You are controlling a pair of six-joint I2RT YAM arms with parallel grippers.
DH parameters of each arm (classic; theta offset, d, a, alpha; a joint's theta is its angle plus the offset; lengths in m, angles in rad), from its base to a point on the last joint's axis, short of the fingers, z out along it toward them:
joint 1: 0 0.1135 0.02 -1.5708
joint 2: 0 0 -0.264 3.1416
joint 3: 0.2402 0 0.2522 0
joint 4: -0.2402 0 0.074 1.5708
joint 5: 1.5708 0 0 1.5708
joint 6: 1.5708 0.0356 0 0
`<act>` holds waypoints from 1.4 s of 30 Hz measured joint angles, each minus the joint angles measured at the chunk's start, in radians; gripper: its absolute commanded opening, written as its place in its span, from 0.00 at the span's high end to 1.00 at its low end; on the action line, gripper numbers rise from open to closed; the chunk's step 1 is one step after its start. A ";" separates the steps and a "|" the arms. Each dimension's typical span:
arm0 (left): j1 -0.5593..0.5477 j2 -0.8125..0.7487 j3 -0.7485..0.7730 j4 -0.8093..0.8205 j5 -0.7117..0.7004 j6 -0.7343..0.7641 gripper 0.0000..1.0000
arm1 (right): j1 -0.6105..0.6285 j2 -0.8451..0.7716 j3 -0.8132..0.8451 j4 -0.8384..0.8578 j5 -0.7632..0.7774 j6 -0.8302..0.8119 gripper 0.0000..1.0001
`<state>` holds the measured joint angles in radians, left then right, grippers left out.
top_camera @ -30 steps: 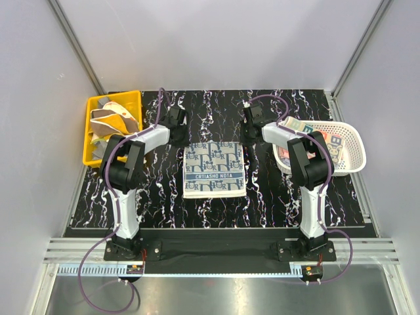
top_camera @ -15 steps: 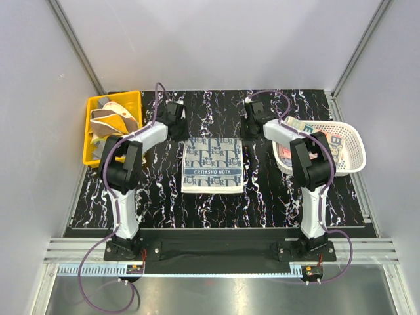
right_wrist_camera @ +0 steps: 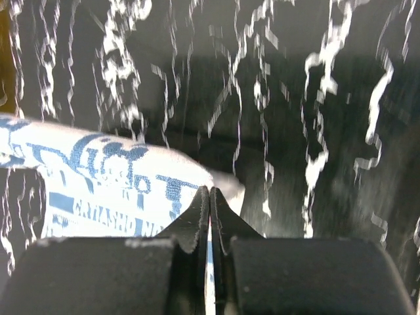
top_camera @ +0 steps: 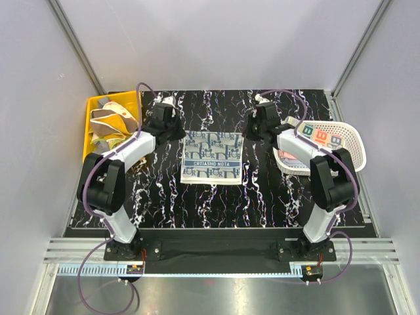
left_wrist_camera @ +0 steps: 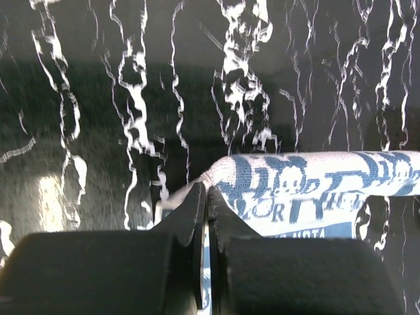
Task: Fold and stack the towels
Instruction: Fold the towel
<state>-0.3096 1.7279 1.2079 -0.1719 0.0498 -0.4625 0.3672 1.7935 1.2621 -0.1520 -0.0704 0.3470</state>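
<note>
While the blue-white patterned towel (top_camera: 211, 157) lies flat-ish in the middle of the black marbled table (top_camera: 275, 197), both arms are stretched out to its far edge, one at each far corner. From the wrist cams, the left gripper (left_wrist_camera: 205, 191) is pinched tight on the far-left corner and the right gripper (right_wrist_camera: 209, 191) is clamped the same way on the far-right one. The cloth's edge is humped up off the table right at the jaws.

So my read is that the first fold is just starting. Next they'd need to lift a bit and drag that far edge toward the near edge, both arms level and in sync so the corners land square.

Other towels (top_camera: 108, 121) sit in the yellow bin (top_camera: 88, 134) on the left, and there's more cloth in the white basket (top_camera: 358, 141) on the right.
</note>
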 measured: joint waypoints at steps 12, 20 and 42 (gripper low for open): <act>-0.011 -0.136 -0.308 0.110 0.061 -0.039 1.00 | 0.047 -0.185 -0.289 0.084 -0.046 0.078 0.98; -0.018 -0.198 -0.425 0.176 0.065 -0.050 1.00 | 0.103 -0.246 -0.370 0.104 -0.023 0.103 0.98; -0.041 -0.339 -0.595 0.252 0.104 -0.061 0.87 | 0.135 -0.340 -0.552 0.190 0.024 0.180 0.84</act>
<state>-0.3504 1.3891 0.6125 0.0799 0.1535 -0.5236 0.5018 1.4540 0.7101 0.0376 -0.0460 0.5266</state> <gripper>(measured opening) 0.086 0.108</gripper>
